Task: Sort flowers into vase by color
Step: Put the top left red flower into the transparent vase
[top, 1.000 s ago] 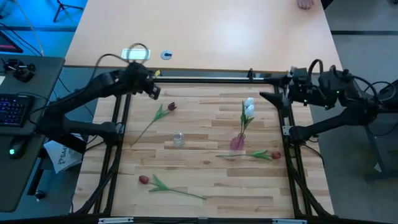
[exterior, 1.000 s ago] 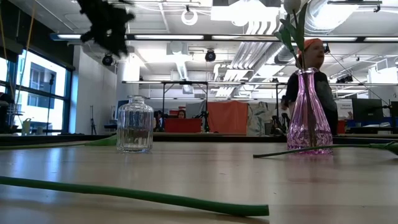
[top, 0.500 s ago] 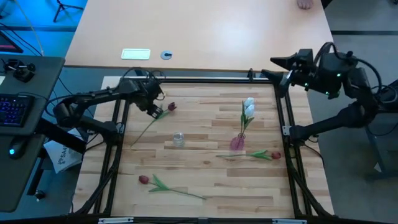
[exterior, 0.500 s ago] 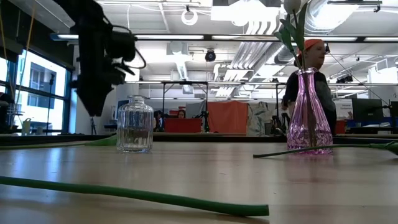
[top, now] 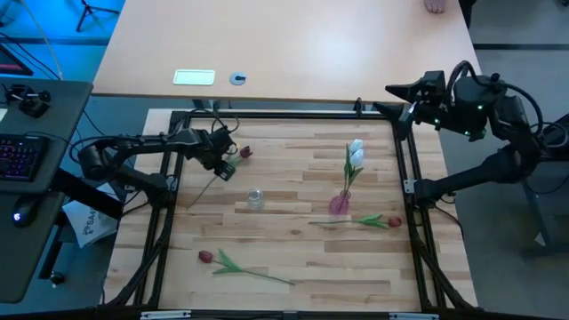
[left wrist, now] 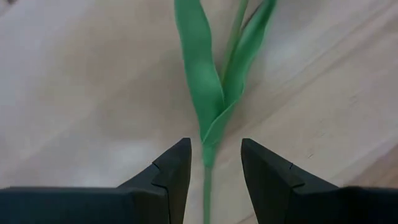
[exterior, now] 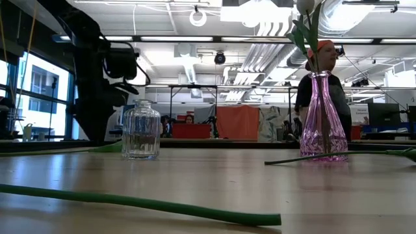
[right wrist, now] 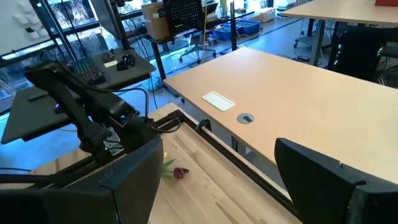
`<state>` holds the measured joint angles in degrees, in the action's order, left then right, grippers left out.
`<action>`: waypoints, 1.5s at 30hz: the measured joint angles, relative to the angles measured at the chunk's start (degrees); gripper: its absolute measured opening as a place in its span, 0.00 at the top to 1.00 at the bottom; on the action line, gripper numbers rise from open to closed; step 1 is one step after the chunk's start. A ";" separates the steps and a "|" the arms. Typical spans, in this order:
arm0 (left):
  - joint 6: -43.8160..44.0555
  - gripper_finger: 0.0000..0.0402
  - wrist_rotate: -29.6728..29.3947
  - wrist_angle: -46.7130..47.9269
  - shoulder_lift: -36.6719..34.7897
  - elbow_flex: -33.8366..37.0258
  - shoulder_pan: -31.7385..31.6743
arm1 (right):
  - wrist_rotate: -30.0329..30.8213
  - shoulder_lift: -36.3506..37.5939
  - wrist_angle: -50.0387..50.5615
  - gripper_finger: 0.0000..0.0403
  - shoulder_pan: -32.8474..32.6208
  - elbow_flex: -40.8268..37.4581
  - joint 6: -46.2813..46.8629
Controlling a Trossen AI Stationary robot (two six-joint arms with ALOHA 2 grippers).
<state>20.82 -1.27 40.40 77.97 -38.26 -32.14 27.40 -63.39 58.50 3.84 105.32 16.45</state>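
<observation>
A dark red tulip [top: 244,152] lies flat near the far left of the wooden table, its stem [left wrist: 206,186] running toward the near-left. My left gripper [top: 224,169] is low over that stem, open, one finger on either side just below the leaves [left wrist: 214,81]; no touch shows. Two white tulips [top: 356,153] stand in the pink vase [top: 340,204]. Two more dark red tulips [top: 393,221] [top: 205,257] lie on the table. My right gripper [top: 397,100] is open and raised over the far right corner of the frame.
A clear glass jar [top: 255,198] stands near the table's middle, close to the left gripper, with the pink vase [exterior: 322,117] to its right. A black frame [top: 293,113] rims the table. A person [exterior: 325,78] stands in the room beyond.
My left gripper has come down from near the far edge to table height, moving slightly nearward onto the stem of the far-left red tulip. My right gripper has lifted and drawn back toward the far edge, then stayed still. No flower has moved.
</observation>
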 joint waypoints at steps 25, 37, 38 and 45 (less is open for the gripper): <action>-3.37 0.99 -2.33 -7.47 -1.87 0.15 3.95 | -0.18 -0.73 0.00 0.24 0.00 -0.03 -1.49; -1.35 1.00 0.91 -46.81 -27.93 0.00 11.00 | -0.18 -0.73 0.04 0.24 0.00 -0.07 -1.51; -1.09 1.00 0.91 -49.64 -28.41 -0.02 12.25 | -0.18 -0.73 0.04 0.24 0.00 -0.07 -1.52; -0.46 1.00 -1.40 -52.98 -27.21 -0.03 22.26 | -0.17 -0.73 0.07 0.24 0.00 -0.07 -1.51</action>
<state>20.36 -2.67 -12.58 50.76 -38.28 -9.88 27.23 -64.12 58.57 3.84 105.25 14.94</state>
